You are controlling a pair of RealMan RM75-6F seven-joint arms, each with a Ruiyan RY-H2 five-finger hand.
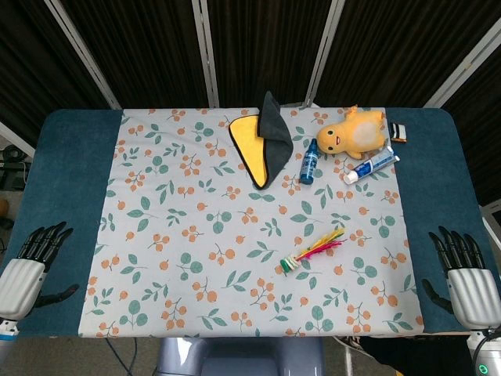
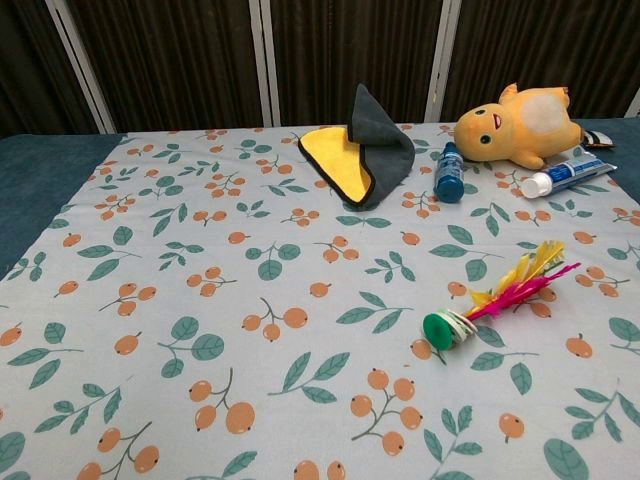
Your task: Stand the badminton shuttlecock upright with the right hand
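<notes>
The shuttlecock [image 1: 313,250] lies on its side on the patterned cloth, its green disc base toward the lower left and its pink and yellow feathers pointing up and right. The chest view shows the shuttlecock [image 2: 492,300] at the right, flat on the cloth. My right hand [image 1: 466,270] hovers above the table's right edge, well to the right of it, fingers apart and holding nothing. At the left edge my left hand [image 1: 31,262] hovers the same way, open and far from the shuttlecock. Neither hand appears in the chest view.
At the back of the cloth [image 1: 180,235] lie a yellow and grey folded cloth [image 1: 262,141], a small blue bottle [image 1: 309,162], a yellow plush toy [image 1: 354,131], a toothpaste tube [image 1: 371,167] and a small dark box [image 1: 398,131].
</notes>
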